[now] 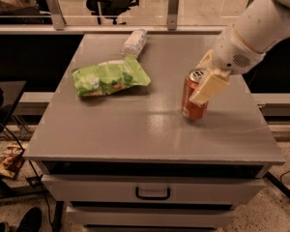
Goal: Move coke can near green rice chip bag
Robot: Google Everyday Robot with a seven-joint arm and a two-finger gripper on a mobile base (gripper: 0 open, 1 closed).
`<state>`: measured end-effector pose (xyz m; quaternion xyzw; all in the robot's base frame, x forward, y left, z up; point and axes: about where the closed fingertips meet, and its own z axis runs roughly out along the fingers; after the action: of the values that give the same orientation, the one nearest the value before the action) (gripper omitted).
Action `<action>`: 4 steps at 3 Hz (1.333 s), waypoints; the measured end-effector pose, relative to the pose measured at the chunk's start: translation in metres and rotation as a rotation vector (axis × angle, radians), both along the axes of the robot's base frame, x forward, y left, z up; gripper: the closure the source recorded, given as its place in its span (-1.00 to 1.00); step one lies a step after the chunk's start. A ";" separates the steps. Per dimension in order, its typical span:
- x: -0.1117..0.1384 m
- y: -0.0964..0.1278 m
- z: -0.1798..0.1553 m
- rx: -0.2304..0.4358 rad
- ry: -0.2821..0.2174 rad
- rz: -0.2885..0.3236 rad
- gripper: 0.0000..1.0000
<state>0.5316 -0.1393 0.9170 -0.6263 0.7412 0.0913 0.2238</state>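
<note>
The coke can (pixel 190 106) is being straddled at its top by the gripper (pixel 201 82) on the right side of the table (pixel 135 134); whether it is being clamped cannot be told. Nothing of the move is being shown as done: the can is being seen well apart from the green rice chip bag (pixel 108 76), which is lying toward the back left.

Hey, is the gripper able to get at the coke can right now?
Likely yes: the gripper sits right against the coke can, with nothing between them; the chip bag and bottle lie well away.
</note>
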 end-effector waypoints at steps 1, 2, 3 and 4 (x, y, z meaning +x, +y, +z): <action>0.011 0.023 0.005 0.012 0.004 0.032 1.00; 0.026 0.051 0.006 0.043 0.014 0.062 1.00; 0.041 0.075 0.002 0.068 0.026 0.082 1.00; 0.055 0.101 -0.004 0.091 0.039 0.099 1.00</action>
<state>0.5870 -0.0386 0.9130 -0.6495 0.7084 0.1481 0.2329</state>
